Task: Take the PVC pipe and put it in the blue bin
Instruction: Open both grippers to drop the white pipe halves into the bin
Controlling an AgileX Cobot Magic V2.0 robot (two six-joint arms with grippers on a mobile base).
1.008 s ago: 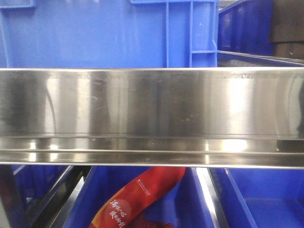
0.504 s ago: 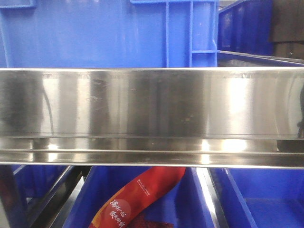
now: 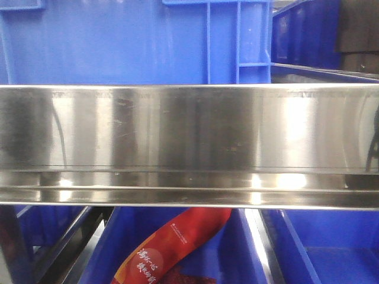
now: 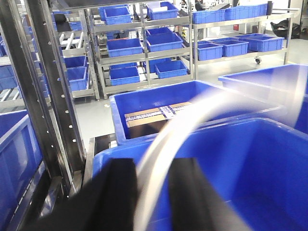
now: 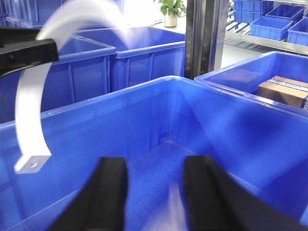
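Left end effector [image 4: 151, 185] is gripping the pipe [image 5: 29, 110] along its arc, at 10 o'clock over the bin [image 5: 144, 115]; it's looking light and stiff. Right end effector [image 5: 154, 187] is hanging open.

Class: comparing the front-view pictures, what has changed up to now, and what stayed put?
A thin dark reflection has appeared at the right end of the steel rail; its source is out of view. The blue bin above and the red packet below stayed as they were.
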